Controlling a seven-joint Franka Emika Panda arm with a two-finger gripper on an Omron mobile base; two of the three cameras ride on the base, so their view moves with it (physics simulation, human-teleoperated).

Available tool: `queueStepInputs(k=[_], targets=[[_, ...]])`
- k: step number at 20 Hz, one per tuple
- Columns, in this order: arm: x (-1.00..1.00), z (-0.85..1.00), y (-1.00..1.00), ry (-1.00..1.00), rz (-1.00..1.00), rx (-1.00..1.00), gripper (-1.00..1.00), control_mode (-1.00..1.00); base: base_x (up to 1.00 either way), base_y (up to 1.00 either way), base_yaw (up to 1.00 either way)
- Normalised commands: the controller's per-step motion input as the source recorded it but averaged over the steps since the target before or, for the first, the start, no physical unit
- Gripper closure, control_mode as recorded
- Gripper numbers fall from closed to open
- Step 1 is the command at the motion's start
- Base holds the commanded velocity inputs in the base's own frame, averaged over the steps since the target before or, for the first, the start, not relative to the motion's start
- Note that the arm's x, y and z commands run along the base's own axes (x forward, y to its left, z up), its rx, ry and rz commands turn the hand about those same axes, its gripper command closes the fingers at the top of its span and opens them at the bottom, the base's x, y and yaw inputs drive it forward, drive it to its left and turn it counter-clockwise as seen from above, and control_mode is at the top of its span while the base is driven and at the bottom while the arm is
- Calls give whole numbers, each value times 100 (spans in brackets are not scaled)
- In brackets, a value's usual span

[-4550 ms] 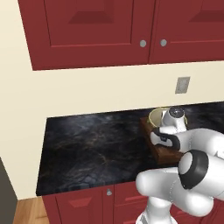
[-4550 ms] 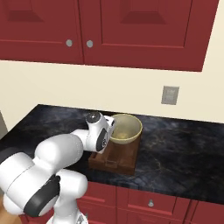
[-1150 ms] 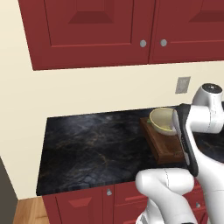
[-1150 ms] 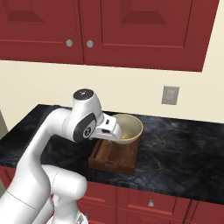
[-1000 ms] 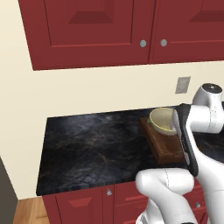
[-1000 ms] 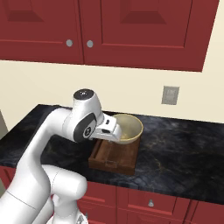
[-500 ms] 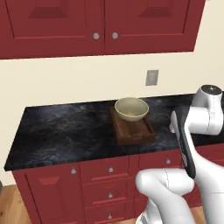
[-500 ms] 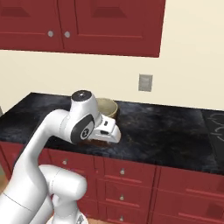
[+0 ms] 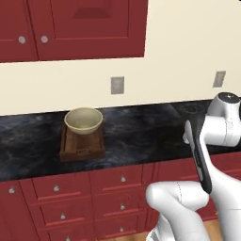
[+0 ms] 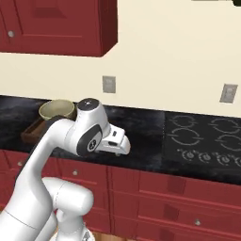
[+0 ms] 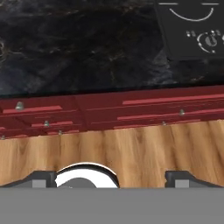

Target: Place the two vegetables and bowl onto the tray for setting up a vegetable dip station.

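The tray [image 9: 81, 147] lies on the left part of the dark marbled counter [image 9: 141, 129], one short end near the front edge and the other toward the wall. The bowl [image 9: 84, 120] stands upright inside the tray at its rear end, touching the slatted floor, with its pale interior facing up; the front part of the tray floor is bare. From the right base view the bowl [image 10: 57, 109] sits at the far left of the counter, with the tray [image 10: 34, 128] partly hidden behind the white arm. Right of the tray, an outlet plate [image 9: 117, 85] is set in the cream wall above the counter. Further right, a black cooktop [image 10: 204, 137] is set flush in the counter surface. The gripper [image 11: 112, 177] hangs in front of the counter's front edge, over the wood floor and red drawer fronts [image 11: 109, 114]; its fingertips [image 11: 40, 178] stand wide apart and nothing is between them
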Motion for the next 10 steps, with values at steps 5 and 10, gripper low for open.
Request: queueStepInputs(k=[5,10], targets=[[0,0,0,0,0,0,-100,100,1,-100,3],[0,0,0,0,0,0,-100,100,3,-100,5]])
